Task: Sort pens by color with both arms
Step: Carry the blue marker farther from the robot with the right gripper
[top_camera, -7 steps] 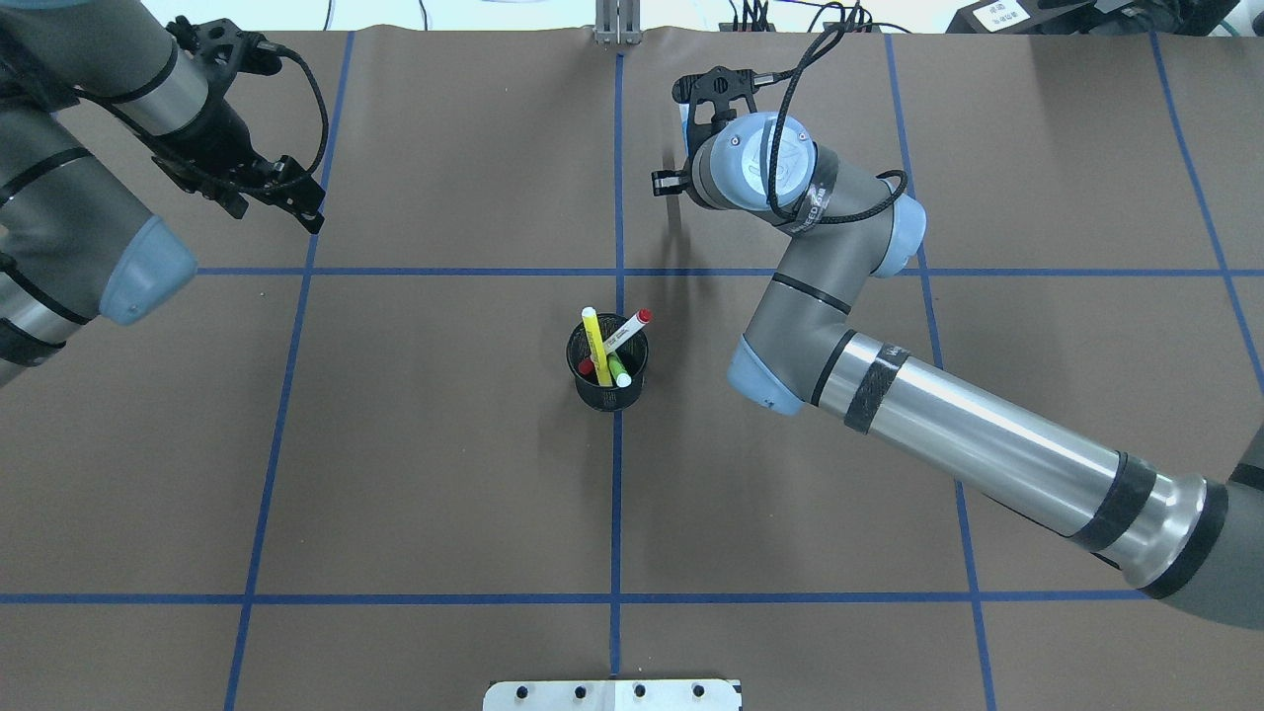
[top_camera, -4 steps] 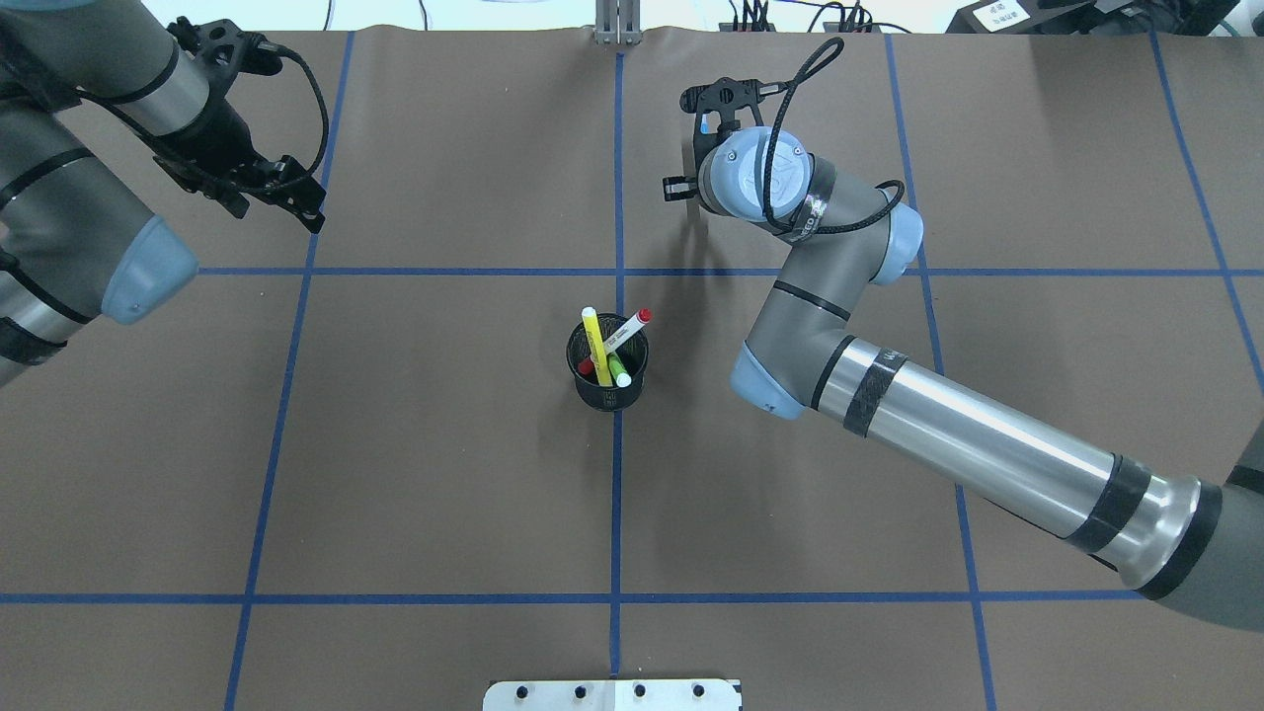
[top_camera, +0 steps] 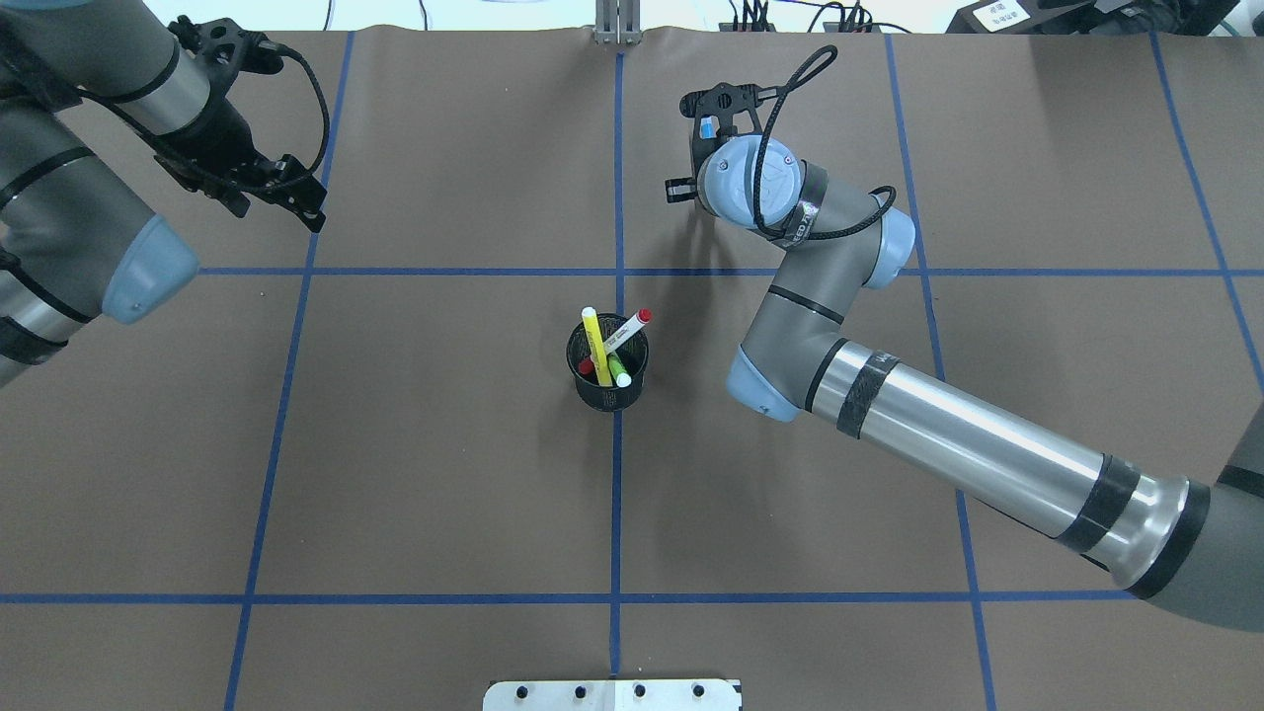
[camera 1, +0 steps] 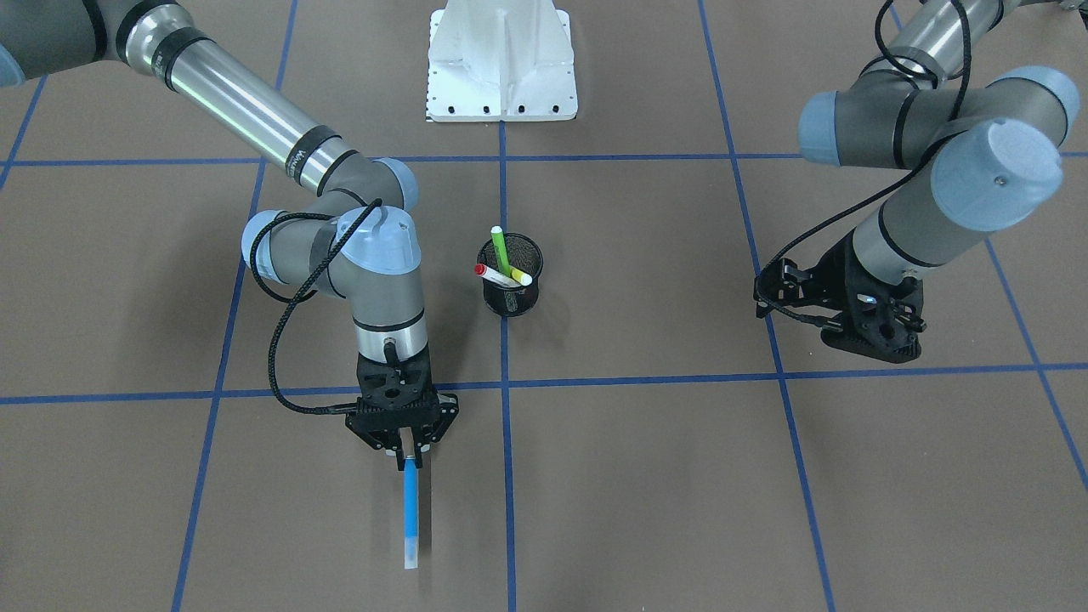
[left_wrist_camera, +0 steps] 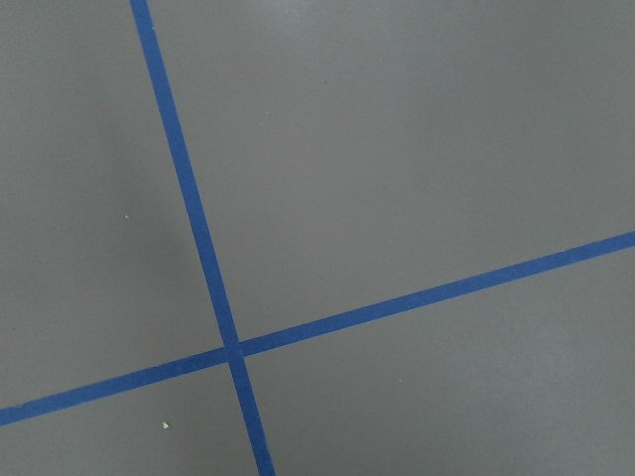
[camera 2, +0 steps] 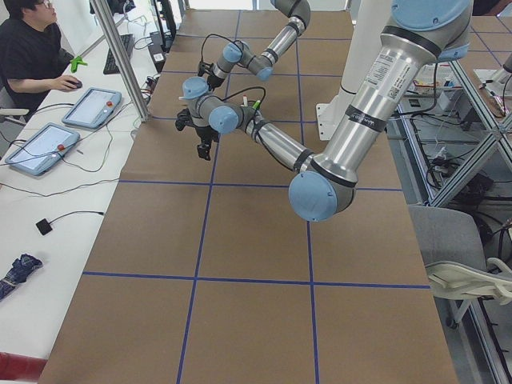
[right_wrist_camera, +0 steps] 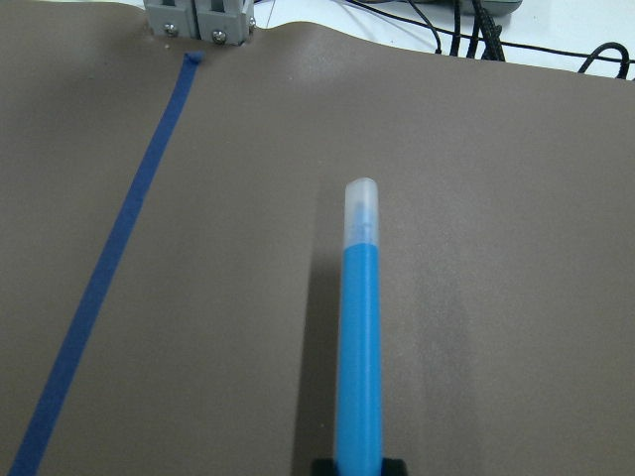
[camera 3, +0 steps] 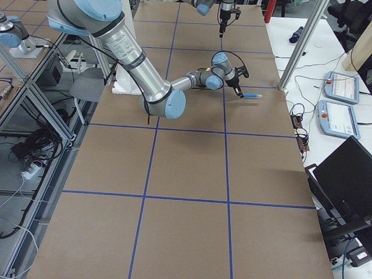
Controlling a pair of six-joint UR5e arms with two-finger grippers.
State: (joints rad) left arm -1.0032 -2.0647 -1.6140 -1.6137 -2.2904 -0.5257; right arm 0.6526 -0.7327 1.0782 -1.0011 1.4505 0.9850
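My right gripper (camera 1: pixel 407 455) is shut on the end of a blue pen (camera 1: pixel 410 510). It holds the pen nearly flat, low over the brown table and pointing away from the robot. The pen also shows in the right wrist view (right_wrist_camera: pixel 359 337) and the exterior right view (camera 3: pixel 251 95). A black mesh cup (top_camera: pixel 604 393) at the table's centre holds a yellow pen (top_camera: pixel 595 346), a green pen (top_camera: pixel 618 372) and a white pen with red ends (top_camera: pixel 630 331). My left gripper (top_camera: pixel 281 202) hovers at the far left, open and empty.
Blue tape lines (top_camera: pixel 617 494) divide the brown table into squares. The white base pedestal (camera 1: pixel 501 64) stands at the robot's edge. A metal post (top_camera: pixel 617 22) stands at the far edge. An operator (camera 2: pixel 28 48) sits at a side desk with tablets.
My right wrist has turned and shifted slightly with the blue pen in its grip. The left arm and the pens in the cup have not moved.
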